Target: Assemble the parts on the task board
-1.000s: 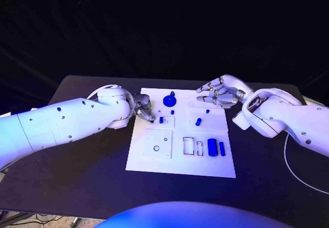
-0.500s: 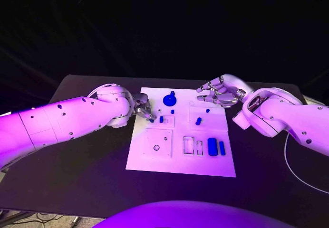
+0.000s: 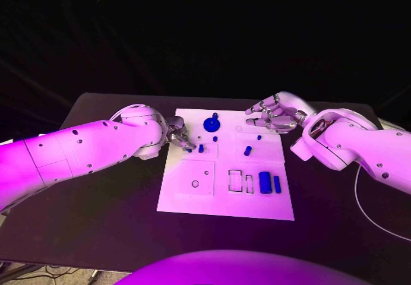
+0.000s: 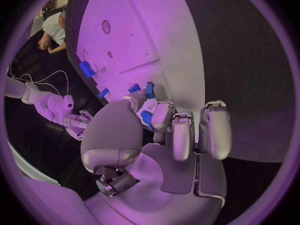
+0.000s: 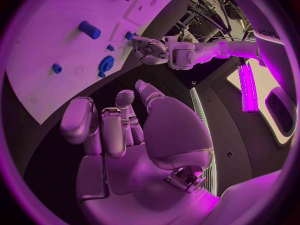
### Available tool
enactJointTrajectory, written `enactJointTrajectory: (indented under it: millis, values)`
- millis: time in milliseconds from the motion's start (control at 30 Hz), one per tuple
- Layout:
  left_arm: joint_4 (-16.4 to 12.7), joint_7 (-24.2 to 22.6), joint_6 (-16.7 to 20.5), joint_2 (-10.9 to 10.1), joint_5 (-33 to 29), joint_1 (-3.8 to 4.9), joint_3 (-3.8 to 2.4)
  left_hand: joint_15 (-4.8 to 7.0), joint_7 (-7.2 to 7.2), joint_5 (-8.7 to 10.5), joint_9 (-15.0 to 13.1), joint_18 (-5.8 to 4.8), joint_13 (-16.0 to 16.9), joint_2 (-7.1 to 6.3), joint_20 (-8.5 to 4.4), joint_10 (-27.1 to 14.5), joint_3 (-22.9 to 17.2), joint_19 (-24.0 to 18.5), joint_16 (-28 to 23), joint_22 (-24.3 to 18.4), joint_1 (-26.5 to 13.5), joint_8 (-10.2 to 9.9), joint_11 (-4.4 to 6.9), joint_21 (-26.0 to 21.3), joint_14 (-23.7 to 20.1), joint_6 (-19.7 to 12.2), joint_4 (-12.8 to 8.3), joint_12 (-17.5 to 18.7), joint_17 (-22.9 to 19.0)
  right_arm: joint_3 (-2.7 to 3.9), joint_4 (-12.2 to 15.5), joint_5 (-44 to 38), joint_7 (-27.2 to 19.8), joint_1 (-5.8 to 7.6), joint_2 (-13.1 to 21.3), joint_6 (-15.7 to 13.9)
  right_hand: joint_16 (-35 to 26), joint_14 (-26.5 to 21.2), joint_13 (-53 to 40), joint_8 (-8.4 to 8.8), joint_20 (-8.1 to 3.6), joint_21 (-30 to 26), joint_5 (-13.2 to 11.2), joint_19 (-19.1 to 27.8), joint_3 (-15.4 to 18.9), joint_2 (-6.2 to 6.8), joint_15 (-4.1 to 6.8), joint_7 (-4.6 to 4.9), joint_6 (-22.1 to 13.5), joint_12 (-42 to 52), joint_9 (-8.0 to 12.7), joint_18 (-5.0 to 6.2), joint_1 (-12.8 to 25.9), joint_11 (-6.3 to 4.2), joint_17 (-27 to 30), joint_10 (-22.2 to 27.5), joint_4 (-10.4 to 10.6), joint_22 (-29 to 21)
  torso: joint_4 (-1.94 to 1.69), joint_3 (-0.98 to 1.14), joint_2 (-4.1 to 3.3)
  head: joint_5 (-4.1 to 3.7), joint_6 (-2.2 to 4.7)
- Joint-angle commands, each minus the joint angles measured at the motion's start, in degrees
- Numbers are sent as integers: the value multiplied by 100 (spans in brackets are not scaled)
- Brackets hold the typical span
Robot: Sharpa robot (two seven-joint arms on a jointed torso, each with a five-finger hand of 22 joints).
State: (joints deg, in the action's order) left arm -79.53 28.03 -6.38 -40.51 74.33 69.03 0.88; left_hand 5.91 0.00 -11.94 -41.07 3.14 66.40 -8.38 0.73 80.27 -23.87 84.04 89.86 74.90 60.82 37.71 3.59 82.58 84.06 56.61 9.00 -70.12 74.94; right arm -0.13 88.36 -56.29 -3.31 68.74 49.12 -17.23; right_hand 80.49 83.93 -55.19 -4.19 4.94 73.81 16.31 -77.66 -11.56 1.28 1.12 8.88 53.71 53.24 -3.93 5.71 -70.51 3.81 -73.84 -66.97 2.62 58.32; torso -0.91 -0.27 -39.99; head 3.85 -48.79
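The white task board lies in the middle of the black table. My left hand is at the board's left edge, and its thumb and a finger pinch a small blue peg just over the board. My right hand hovers over the board's far right corner with its fingers curled in and nothing in them. On the board are a blue gear, small blue pegs and two blue blocks lying flat. The right wrist view shows the gear, a blue cylinder and my left hand.
Rectangular slots and a round hole are cut in the board's near half. Bare black table surrounds the board on all sides. A white cable curves along the table's right side.
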Motion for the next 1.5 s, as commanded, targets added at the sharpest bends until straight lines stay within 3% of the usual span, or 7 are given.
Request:
enactJointTrajectory:
  millis: [33, 733, 1133, 1500]
  values:
    - [1, 94, -159, 17, -65, -43, 32, 27, 27, 18, -7, -96, 2, -12, -45, 16, 67, 192, 14, 767, -53, -13, -20, 26, 594, 20, 15, -17, 1506, 1, -1, -2, -35, -4, -5, 66, -30, 291, -5, -30, -3, -37, 20, 31, 2, 3, -20, 4, 35, 30, -5, 31, 47, -11, 3, -8, 31, -9, -1, -3, -1, -1, -5]
    - [13, 236, 87, 23, -65, -39, 25, 34, 16, -11, -42, -110, 48, 8, -52, 54, 902, 229, 14, 834, -307, 16, -12, 64, 594, 77, 678, -66, 1506, 1, -9, -2, -35, -4, -7, 70, -30, 291, -5, -30, -3, -37, 20, 31, 2, 3, -20, 4, 35, 30, -5, 31, 47, -11, 3, -8, 31, -9, 1, -2, 0, -13, -3]
    - [-55, 299, 152, -21, -65, -11, -33, 36, 14, -12, -45, -111, 56, 31, -53, 58, 951, 232, 14, 839, -304, 18, -11, 68, 594, 79, 718, -73, 1506, 1, -17, -2, -37, -4, -13, 84, -44, 287, 3, -28, -3, -42, 26, 34, 5, 8, -20, 4, 32, 25, -4, 32, 45, -12, 25, -1, 33, -17, 0, -1, 1, -17, 0]
    - [-79, 331, 58, -43, -125, 2, -43, 37, 12, -13, -47, -113, 60, 43, -54, 61, 975, 234, 14, 844, -300, 20, -9, 71, 594, 82, 732, -77, 1506, 0, -15, -2, -34, -4, -11, 99, -44, 287, 3, -28, -3, -42, 26, 34, 5, 8, -20, 4, 32, 25, -4, 32, 45, -12, 25, -1, 33, -17, -4, -2, 2, -31, -3]
